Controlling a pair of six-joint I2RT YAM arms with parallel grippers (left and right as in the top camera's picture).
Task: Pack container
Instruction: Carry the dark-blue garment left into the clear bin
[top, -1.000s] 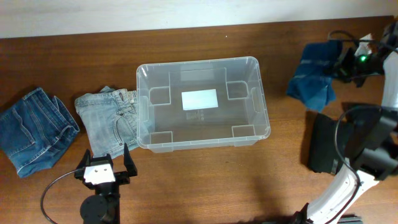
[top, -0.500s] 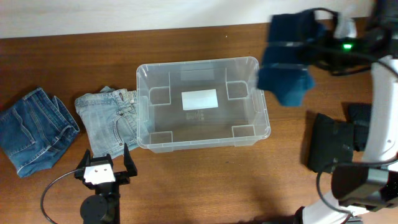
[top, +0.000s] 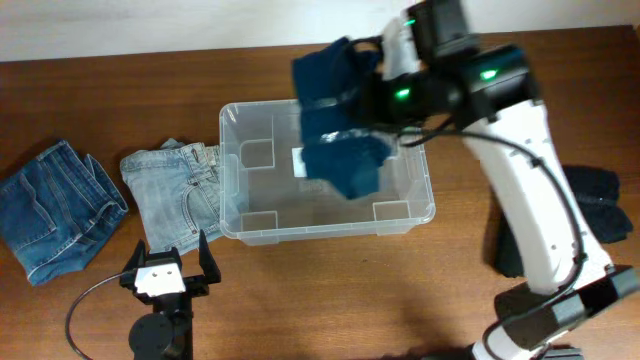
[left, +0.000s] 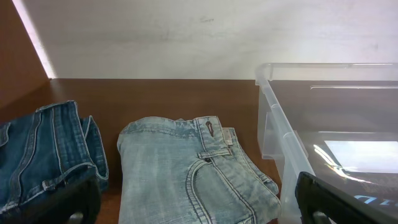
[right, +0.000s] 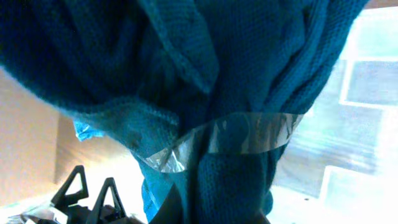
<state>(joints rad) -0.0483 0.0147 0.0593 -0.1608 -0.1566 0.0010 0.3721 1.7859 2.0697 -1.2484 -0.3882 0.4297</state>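
1. Two arms in view, only the right arm (top: 530, 190) has moved. A sec ago it was out past the container's right end w/ the sweater. Now it has swung across, so the sweater (top: 340, 150) hangs over the container (top: 228, 170).
2. right jaws are pressed together, pinching the sweater from above. Right wrist view is filled w/ blue knit. Fabric is bunched, low end dangling over the bin interior and mostly hiding the white label (left: 360, 152). Can't tell if it touches the floor of the bin.
3. Left arm (top: 160, 280) is unchanged at the front edge. left jaws are spread wide, holding nothing.
4. Container is in the same spot, mid worktop, nothing lying in it yet. Light jeans (top: 180, 195) sit just beside its left wall, dark jeans (top: 55, 205) further left. Neither has shifted.
5. Meaning: carry leg looks about done and the 1st item is about to go in. Likely next is lower + release. Packing has barely begun; jeans + dark fabric pile (top: 600, 205) at right are all outside.
6. Surface: brown wood worktop (top: 400, 300), smooth. Room: pale wall (top: 150, 25) at back, nothing else visible.
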